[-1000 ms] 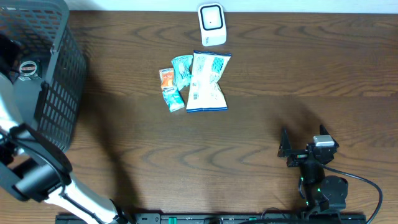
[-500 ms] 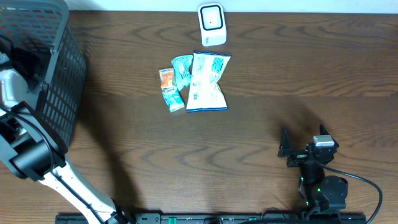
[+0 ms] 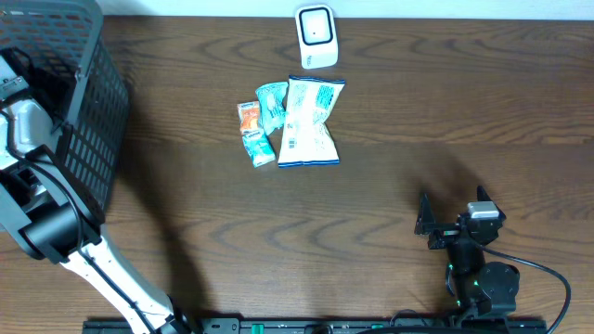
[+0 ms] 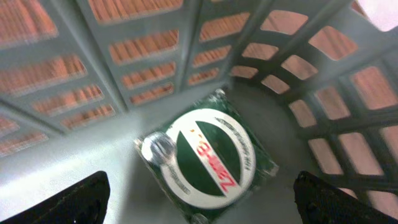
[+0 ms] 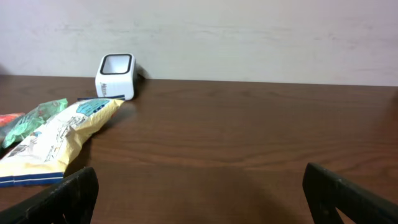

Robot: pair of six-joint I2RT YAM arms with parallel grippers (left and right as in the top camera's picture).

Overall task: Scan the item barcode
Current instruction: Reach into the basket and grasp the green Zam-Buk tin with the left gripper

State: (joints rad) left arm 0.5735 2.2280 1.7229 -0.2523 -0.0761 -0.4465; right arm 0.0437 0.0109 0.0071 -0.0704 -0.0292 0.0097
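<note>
A green square packet (image 4: pixel 208 152) with a white ring and red lettering lies flat on the floor of the grey mesh basket (image 3: pixel 93 121). My left gripper (image 4: pixel 202 202) hangs open just above it, a finger on either side, touching nothing. From overhead, the left gripper (image 3: pixel 11 79) reaches down into the basket and hides the packet. The white barcode scanner (image 3: pixel 316 37) stands at the table's far edge. My right gripper (image 3: pixel 429 223) rests open and empty near the front right.
A white and blue snack bag (image 3: pixel 311 121), a teal packet (image 3: pixel 271 104) and an orange packet (image 3: pixel 251 121) lie together mid-table, in front of the scanner (image 5: pixel 115 76). Basket walls (image 4: pixel 155 37) close in around the left gripper.
My left arm has swung further over and into the basket, now covering the round-marked packet that showed there a second ago. The right arm has not moved.
</note>
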